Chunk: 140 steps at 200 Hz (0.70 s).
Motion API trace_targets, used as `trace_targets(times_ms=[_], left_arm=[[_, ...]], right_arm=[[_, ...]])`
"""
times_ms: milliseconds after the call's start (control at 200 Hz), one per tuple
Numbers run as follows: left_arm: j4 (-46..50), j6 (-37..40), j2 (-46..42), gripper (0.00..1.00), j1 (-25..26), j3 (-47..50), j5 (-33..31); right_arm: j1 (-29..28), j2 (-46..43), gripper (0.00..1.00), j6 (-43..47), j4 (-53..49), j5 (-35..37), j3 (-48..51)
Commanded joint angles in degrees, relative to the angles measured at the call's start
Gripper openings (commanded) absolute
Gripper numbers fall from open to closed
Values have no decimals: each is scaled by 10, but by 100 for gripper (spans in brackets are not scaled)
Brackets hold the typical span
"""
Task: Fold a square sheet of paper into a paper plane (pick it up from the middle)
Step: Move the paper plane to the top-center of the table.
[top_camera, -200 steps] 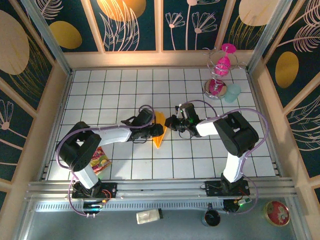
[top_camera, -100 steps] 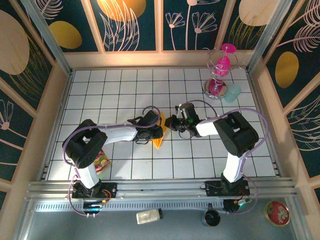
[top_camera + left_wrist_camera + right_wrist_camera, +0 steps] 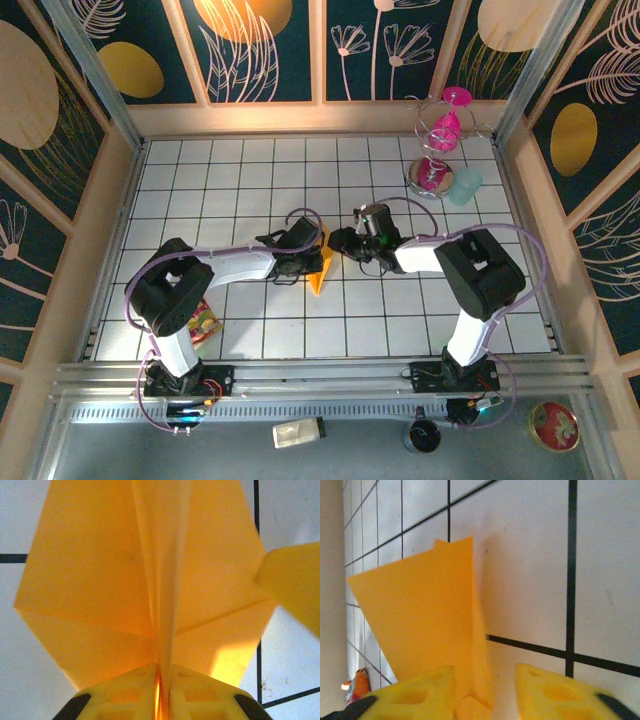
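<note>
The paper plane point(image 3: 95, 580) was pinched at its centre fold by the left jaws, probably to set the crease; the right jaws stood parted.

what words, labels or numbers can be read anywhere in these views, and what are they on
No text can be read in any view.
snack packet: red-yellow printed wrapper, print too small and blurred to read.
round tin: patterned lid, too small to tell if it carries words.
folded paper: plain orange-yellow, no print on it.
</note>
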<state>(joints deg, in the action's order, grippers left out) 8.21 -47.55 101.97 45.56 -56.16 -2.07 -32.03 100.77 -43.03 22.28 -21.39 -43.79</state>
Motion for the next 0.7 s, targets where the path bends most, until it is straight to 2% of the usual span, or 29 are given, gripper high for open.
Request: trace_targets(times_ms=[0,190,360,566,591,696], left_arm=[[25,13,-2,10,5,-19,-25],[65,61,-9,9,1,-61,-88],[87,119,14,9,-30,-123,-122],[102,184,91,10,-84,-231,-97],[107,190,103,10,-88,-245,-99],[138,216,157,10,-100,-312,-104]], right_arm=[[-2,-46,45,16,-33,60,1],[1,-128,56,15,-48,174,46],[4,-191,58,12,-54,246,86],[4,-217,59,18,-53,260,105],[20,-218,59,18,-53,259,107],[26,-220,59,19,-50,252,114]])
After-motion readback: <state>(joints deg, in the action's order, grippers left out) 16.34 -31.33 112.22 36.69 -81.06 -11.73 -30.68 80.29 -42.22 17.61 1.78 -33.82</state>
